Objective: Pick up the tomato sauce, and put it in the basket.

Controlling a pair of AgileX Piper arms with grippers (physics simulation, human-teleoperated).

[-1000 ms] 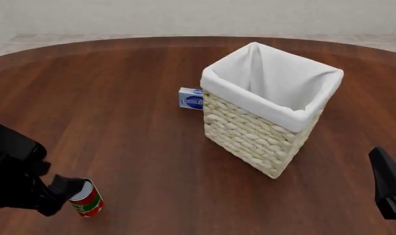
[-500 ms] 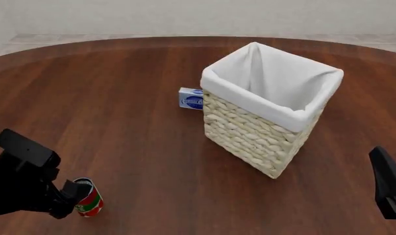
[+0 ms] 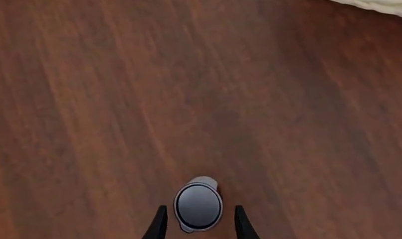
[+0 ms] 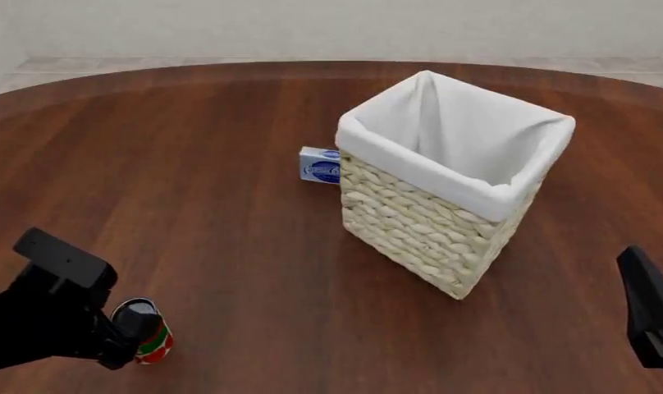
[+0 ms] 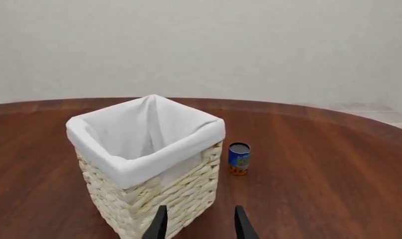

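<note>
The tomato sauce (image 4: pixel 153 344), a small red-labelled tin with a green band, stands on the table at the near left. My left gripper (image 4: pixel 129 332) is over it from the left. In the left wrist view the tin's silver-grey top (image 3: pixel 198 206) lies between the two fingertips of the left gripper (image 3: pixel 199 225), with a thin gap on each side; the jaws are open. The basket (image 4: pixel 419 222), tall cream wicker with a white liner, stands right of centre. My right gripper (image 5: pixel 199 225) is open and empty, facing the basket (image 5: pixel 154 184) from a distance.
A small blue-and-white container (image 4: pixel 319 165) sits against the basket's far left side; a small blue tin shows in the right wrist view (image 5: pixel 239 158). The right arm (image 4: pixel 651 320) is at the near right edge. A corner of the basket (image 3: pixel 380 6) shows in the left wrist view.
My left arm has shifted right and pitched further down over the tin, so the fingers now straddle it. The tin, basket and right arm have not moved.
</note>
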